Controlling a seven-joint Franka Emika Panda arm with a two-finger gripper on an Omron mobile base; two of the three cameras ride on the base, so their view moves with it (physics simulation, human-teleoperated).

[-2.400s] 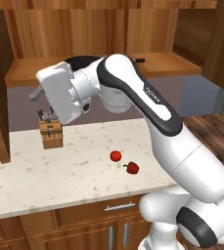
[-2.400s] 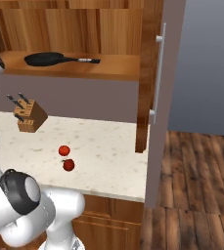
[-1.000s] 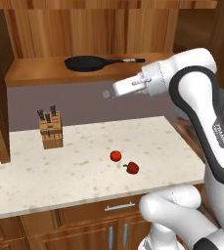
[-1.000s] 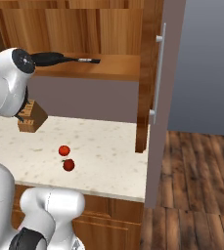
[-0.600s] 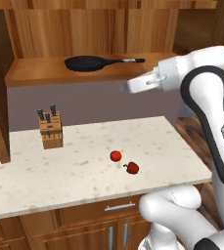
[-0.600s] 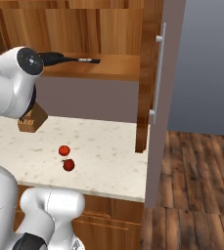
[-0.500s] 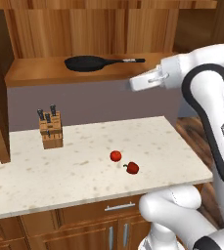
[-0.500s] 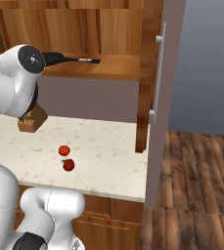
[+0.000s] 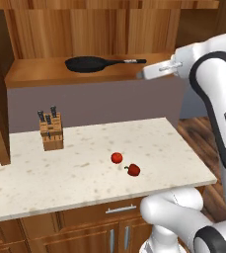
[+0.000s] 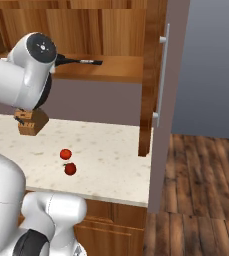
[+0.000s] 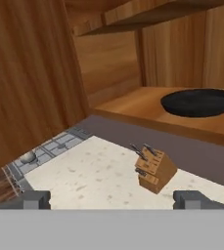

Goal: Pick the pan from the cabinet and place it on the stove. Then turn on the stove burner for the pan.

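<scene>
The pan (image 9: 87, 63) sits flat on the shelf of the open cabinet (image 9: 45, 74), handle sticking out to the right with its black tip past the middle of the shelf. The gripper (image 11: 111, 199) hangs just off the shelf's right end, level with the pan, fingers spread wide with nothing in them. Down on the counter (image 9: 85, 173) there's a knife block (image 9: 51, 130) and two small red fruits (image 9: 124, 164) side by side. A bit of stove (image 11: 45, 151) shows in the hand view.
</scene>
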